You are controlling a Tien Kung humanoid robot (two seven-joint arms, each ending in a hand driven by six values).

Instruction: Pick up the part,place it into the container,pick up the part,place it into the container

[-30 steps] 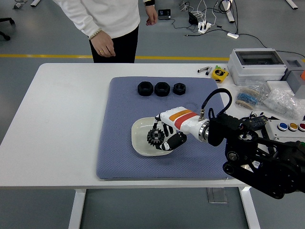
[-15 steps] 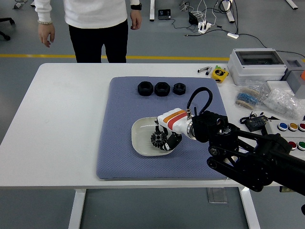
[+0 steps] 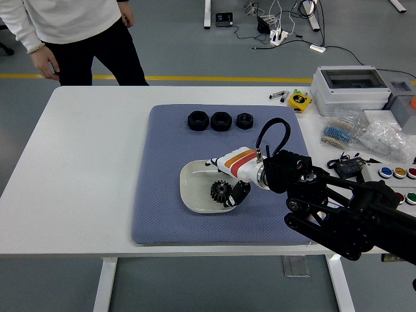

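A black gear [image 3: 220,190] lies in the white bowl [image 3: 187,177] on the blue-grey mat [image 3: 162,214]. My right hand [image 3: 224,179] reaches in from the right and hovers over the bowl's right side. Its fingers are spread, and its dark thumb [image 3: 238,193] is right beside the gear. Three black nut-like parts [image 3: 221,121] sit in a row at the mat's far edge. My left arm is out of view.
A person stands at the table's far left corner, one hand [image 3: 44,63] hanging free. A grey box [image 3: 351,88], a yellow tape measure [image 3: 299,101], bagged parts [image 3: 383,140] and a button panel [image 3: 396,175] crowd the table's right side.
The gear went from upright in my curled fingers to lying in the bowl, and my fingers have spread. The person walked to the left.
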